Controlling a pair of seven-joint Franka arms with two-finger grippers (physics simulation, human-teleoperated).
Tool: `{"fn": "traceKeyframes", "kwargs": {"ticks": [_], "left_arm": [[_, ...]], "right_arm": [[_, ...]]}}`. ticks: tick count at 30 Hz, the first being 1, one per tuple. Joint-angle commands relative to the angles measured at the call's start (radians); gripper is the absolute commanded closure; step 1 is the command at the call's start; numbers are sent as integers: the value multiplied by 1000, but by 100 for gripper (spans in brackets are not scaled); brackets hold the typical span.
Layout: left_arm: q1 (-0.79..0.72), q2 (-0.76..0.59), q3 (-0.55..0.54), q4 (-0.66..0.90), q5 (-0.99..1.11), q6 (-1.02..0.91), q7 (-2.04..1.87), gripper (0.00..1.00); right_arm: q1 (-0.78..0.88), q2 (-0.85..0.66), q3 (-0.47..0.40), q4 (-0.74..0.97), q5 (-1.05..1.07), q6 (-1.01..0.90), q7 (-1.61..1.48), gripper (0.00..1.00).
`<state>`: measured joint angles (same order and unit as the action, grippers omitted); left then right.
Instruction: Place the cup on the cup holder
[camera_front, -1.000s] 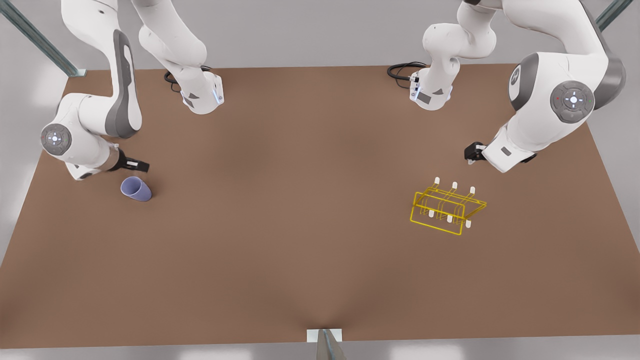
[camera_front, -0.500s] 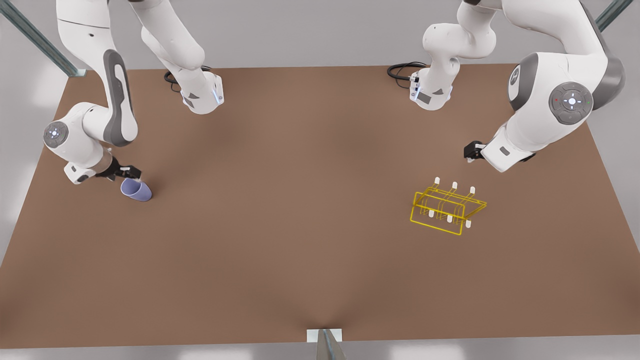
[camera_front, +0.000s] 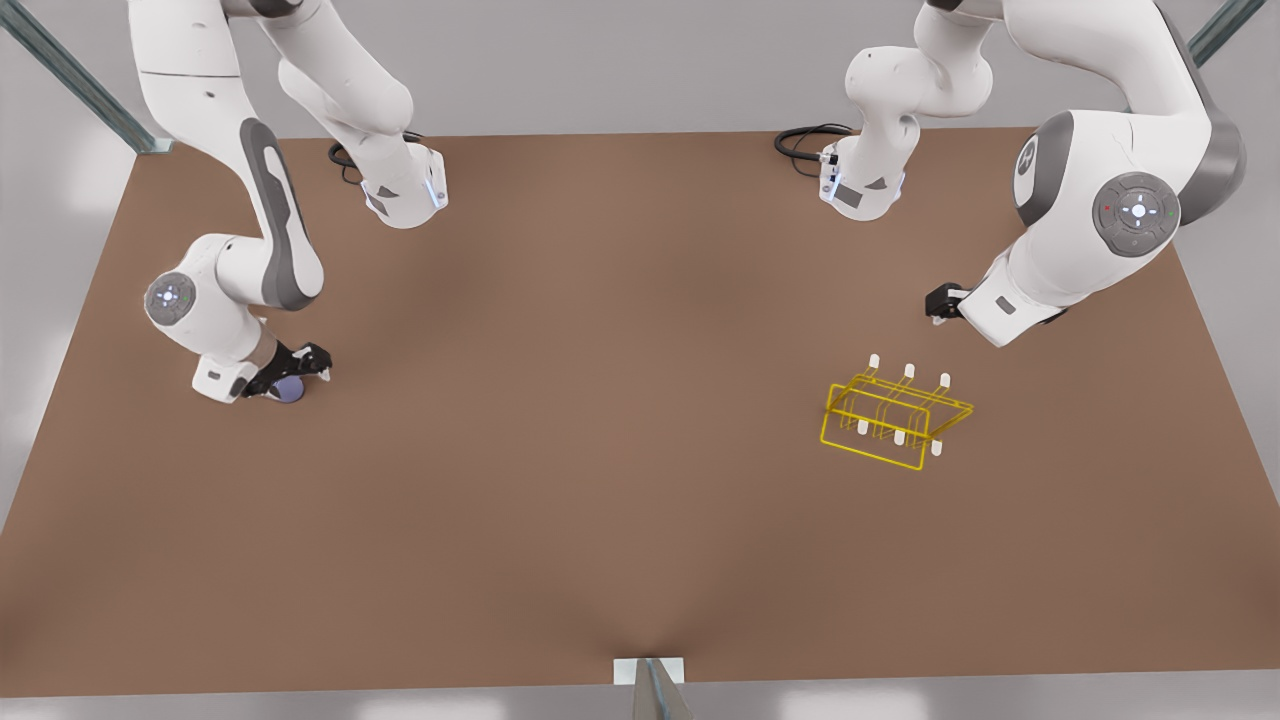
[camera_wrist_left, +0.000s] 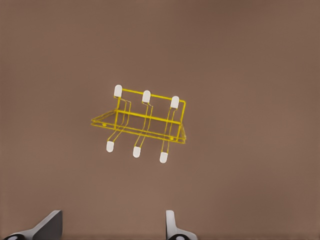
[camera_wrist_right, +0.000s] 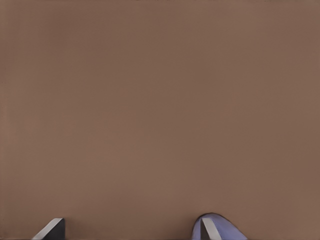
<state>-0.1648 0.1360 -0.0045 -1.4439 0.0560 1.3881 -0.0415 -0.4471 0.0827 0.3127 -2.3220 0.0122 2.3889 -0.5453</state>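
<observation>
Two Franka arms stand over a brown table (camera_front: 620, 480), and each is matched to its wrist camera by what lies under it. The right gripper (camera_front: 292, 372), at the front view's left, is down at the cup (camera_front: 291, 391), which lies on the table with most of its lavender body hidden beneath the black fingers. In the right wrist view the fingertips (camera_wrist_right: 52, 229) stand well apart, and the cup (camera_wrist_right: 220, 229) shows as a rounded lavender shape around one of them, so the jaws are spread with the cup at one finger; whether that finger touches it cannot be told. The left gripper (camera_front: 938, 303), at the front view's right, hangs above the table near the cup holder (camera_front: 893, 413) and waits. Its fingertips (camera_wrist_left: 50, 226) in the left wrist view are spread wide with bare table between them. The cup holder (camera_wrist_left: 142, 122) sits on the table, a yellow wire frame with six white-tipped prongs, three along each long side. It is well apart from the cup, across the width of the table.
</observation>
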Motion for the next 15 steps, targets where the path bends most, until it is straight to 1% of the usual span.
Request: {"fn": "traceKeyframes", "kwargs": {"ticks": [1, 9, 11, 12, 13, 15], "left_arm": [[-1, -1, 0, 0, 1, -9, 2, 0], [-7, -1, 0, 0, 1, -11, 0, 0], [-7, -1, 0, 0, 1, -11, 0, 0], [-7, -1, 0, 0, 1, -11, 0, 0], [-9, -3, 0, 0, 1, -12, 0, 0], [-9, -3, 0, 0, 1, -17, 0, 0]], "right_arm": [[-51, 3, 0, 1, 2, -16, -202, 0], [-52, 0, -1, 3, 0, -70, -4, 0], [10, 5, -90, 4, -1, -71, 31, 0], [57, 3, -159, 3, -1, -71, 36, 0], [53, 2, -162, -2, -1, -73, 37, 0], [47, 2, -198, -8, -1, -96, 38, 0]]}}
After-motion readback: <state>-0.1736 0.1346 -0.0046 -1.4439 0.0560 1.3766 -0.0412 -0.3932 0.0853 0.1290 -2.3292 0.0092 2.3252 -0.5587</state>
